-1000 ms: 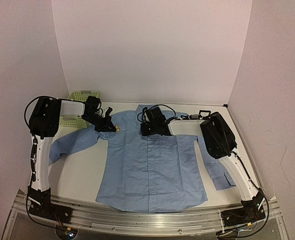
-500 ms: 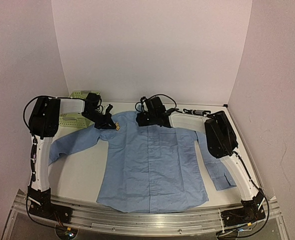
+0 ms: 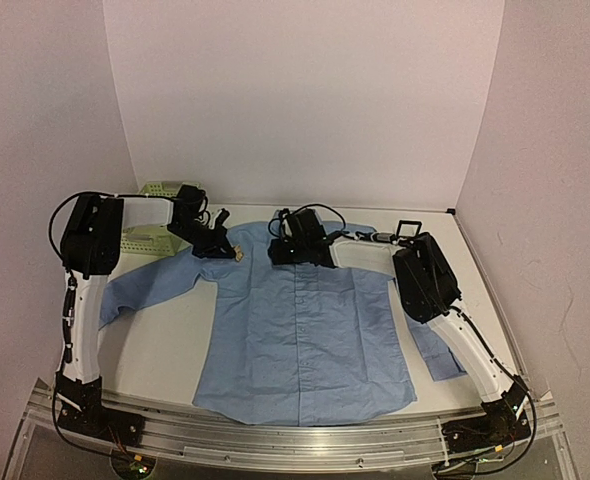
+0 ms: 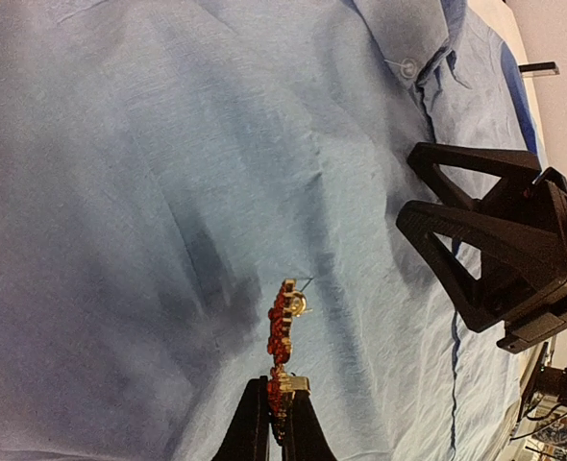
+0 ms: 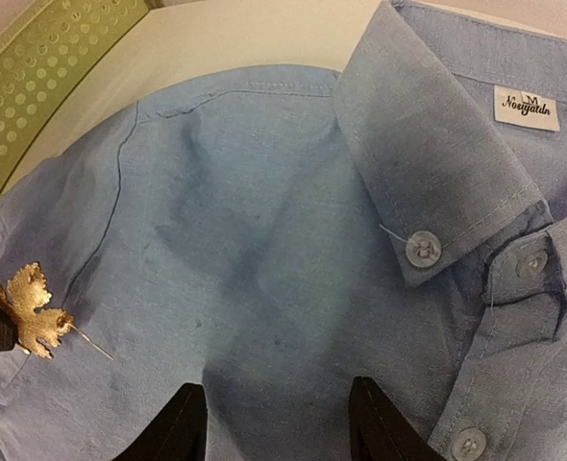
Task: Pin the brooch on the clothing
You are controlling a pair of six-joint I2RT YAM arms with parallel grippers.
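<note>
The clothing [image 3: 305, 330], a light blue shirt, lies spread flat on the table with its collar [image 5: 437, 163] at the far side. My left gripper [image 4: 282, 386] is shut on the lower end of the brooch [image 4: 283, 327], a small orange-red ornament with a gold back. It holds the brooch just above the shirt's left shoulder, the pin reaching toward the cloth. In the right wrist view the brooch [image 5: 29, 309] shows its gold side at the left edge. My right gripper [image 5: 276, 384] stands open over the cloth left of the collar, with nothing between its fingers [image 4: 485, 240].
A green mesh basket [image 3: 153, 215] stands at the back left, behind the left arm. A small black frame at the back right is part of the right arm. The shirt's left sleeve [image 3: 140, 290] stretches toward the left arm's base.
My right gripper has opened wider and shifted left along the collar toward the brooch. The left gripper has stayed almost in place, still shut on the brooch.
</note>
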